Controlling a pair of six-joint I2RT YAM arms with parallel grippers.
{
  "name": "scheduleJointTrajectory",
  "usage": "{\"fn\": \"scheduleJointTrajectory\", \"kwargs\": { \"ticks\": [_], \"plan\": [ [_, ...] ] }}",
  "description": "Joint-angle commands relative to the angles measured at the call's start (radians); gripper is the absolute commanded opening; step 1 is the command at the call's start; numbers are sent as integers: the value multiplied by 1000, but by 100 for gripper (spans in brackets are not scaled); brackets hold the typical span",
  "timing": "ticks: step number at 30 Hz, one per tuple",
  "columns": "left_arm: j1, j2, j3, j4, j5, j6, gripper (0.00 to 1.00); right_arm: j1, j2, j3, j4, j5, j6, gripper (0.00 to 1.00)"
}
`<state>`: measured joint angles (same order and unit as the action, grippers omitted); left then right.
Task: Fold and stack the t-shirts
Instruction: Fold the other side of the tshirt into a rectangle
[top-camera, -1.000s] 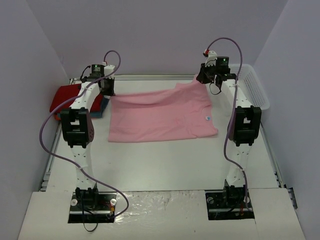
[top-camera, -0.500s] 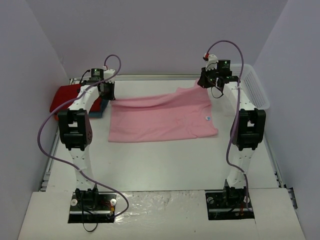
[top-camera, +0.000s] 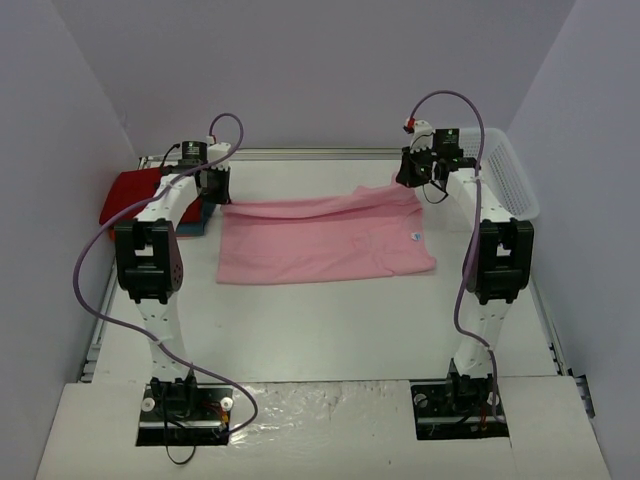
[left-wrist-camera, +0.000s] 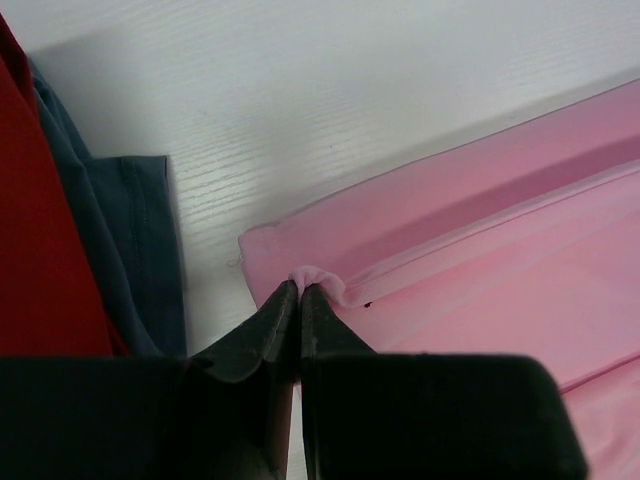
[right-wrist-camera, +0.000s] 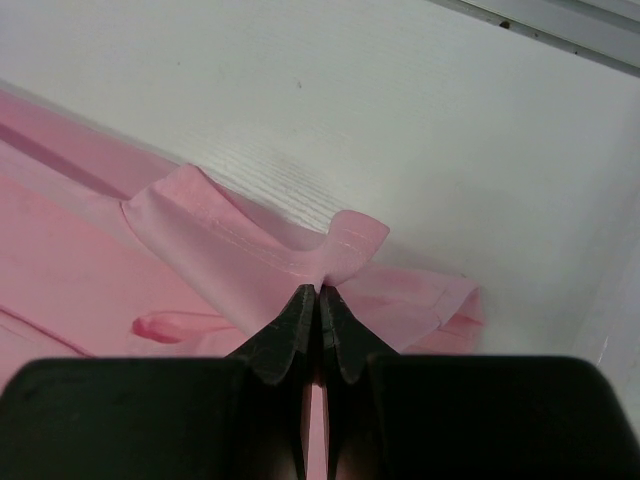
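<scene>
A light pink t-shirt (top-camera: 325, 235) lies spread across the middle of the table. My left gripper (top-camera: 215, 192) is shut on its far left corner, and the pinched cloth shows in the left wrist view (left-wrist-camera: 312, 277). My right gripper (top-camera: 412, 176) is shut on its far right edge, a raised fold in the right wrist view (right-wrist-camera: 330, 262). Both hold the far edge a little above the table. A folded red t-shirt (top-camera: 128, 192) lies on a folded teal-blue t-shirt (top-camera: 197, 220) at the far left; both also show in the left wrist view (left-wrist-camera: 40, 220) (left-wrist-camera: 135, 240).
A white mesh basket (top-camera: 508, 178) stands at the far right against the wall. A metal rail (top-camera: 300, 154) runs along the table's far edge. White walls close in on both sides.
Both grippers have moved nearer along the table with the shirt's far edge, and the raised cloth has sunk lower and flatter. The right gripper has shifted farther than the left.
</scene>
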<state>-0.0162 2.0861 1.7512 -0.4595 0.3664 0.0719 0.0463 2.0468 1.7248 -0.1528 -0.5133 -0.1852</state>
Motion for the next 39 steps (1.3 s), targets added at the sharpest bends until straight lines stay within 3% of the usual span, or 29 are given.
{"fn": "scheduleJointTrajectory", "kwargs": {
  "ticks": [1, 26, 33, 39],
  "plan": [
    [12, -92, -12, 31, 17, 11, 2, -2, -88, -22, -19, 4, -25, 0],
    [12, -143, -156, 51, 57, 60, 2, -6, -126, -183, -34, 29, -60, 0],
    [12, -150, -186, 42, 68, 91, 18, -6, -96, -202, -34, 33, -63, 0],
    [12, -184, -190, 25, 49, 112, 22, -6, -89, -221, -34, 21, -63, 0]
  ]
}}
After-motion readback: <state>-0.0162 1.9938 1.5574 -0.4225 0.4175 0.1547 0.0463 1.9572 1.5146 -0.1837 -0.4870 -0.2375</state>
